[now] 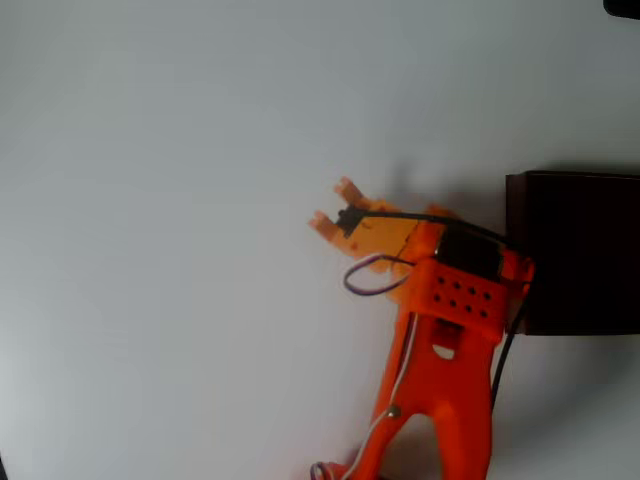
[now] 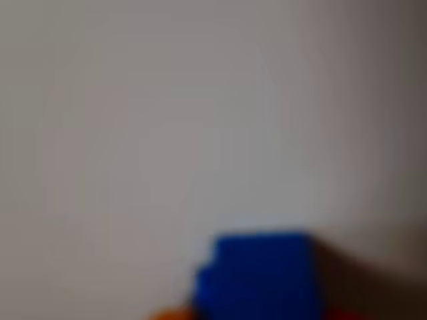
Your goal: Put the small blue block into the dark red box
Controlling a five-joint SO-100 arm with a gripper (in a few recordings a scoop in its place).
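The small blue block (image 2: pixel 257 277) fills the bottom middle of the blurred wrist view, with slivers of orange finger on either side of it at the lower edge. In the overhead view my orange gripper (image 1: pixel 334 205) points up and left over the white table, its two tips a little apart; the block is hidden under it there. The jaws are still closing. The dark red box (image 1: pixel 514 205) stands at the right edge, just right of my wrist, with a near-black inside.
The white table (image 1: pixel 160 250) stretches bare to the left and above the gripper. My arm (image 1: pixel 440 400) rises from the bottom edge beside the box. A dark object (image 1: pixel 622 6) sits in the top right corner.
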